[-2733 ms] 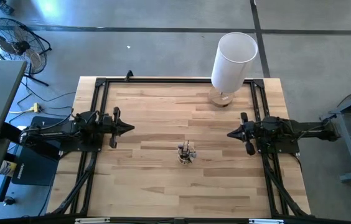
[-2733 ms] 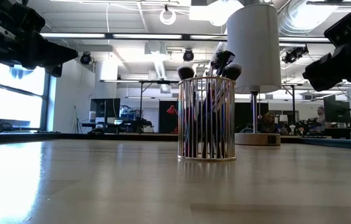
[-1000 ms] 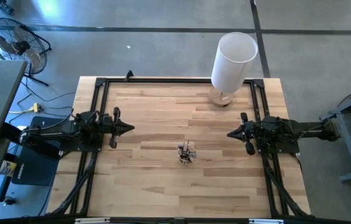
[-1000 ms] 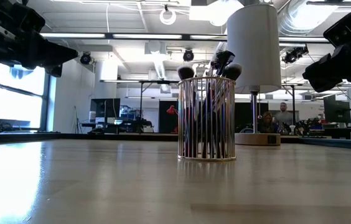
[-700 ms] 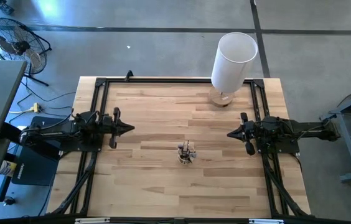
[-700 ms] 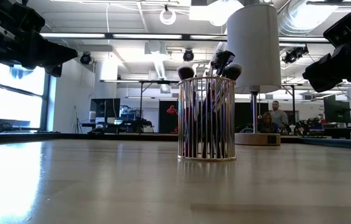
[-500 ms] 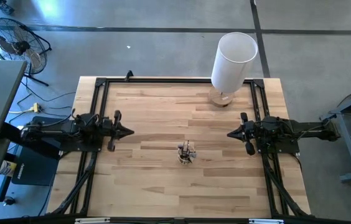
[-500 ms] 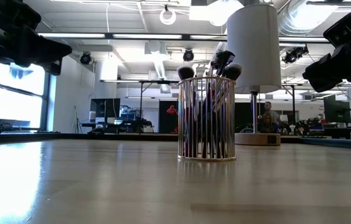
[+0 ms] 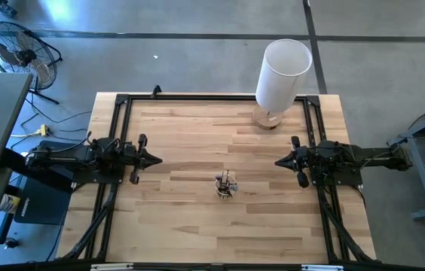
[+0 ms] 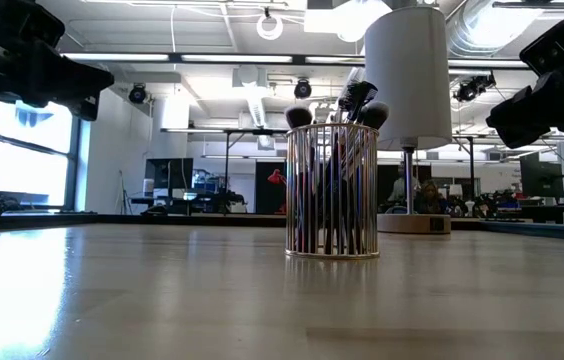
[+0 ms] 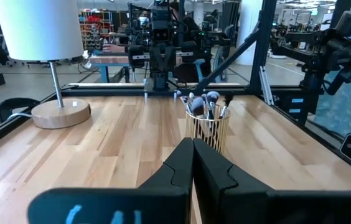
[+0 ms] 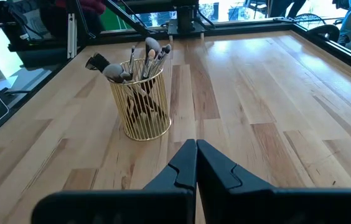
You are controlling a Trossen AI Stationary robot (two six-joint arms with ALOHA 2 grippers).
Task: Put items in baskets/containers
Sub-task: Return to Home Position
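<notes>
High view: left claw (image 9: 157,159), right claw (image 9: 278,161), both pinched, inward-facing.

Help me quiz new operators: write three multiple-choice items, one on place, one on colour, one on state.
1. Where does the wire holder stand?
A. At the front edge
B. Near the table's middle, between the left end effector and the right end effector
C. Inside an end effector

2. What colour is its wire?
A. Gold
B. Blue
C. Red

3. How is the left end effector?
A. Open wide
B. Shut on a brush
C. Shut, empty

1 B, the high view shows it midway between them; 2 A, the wrist views show gold wire; 3 C, its fingers press together with nothing between.
</notes>
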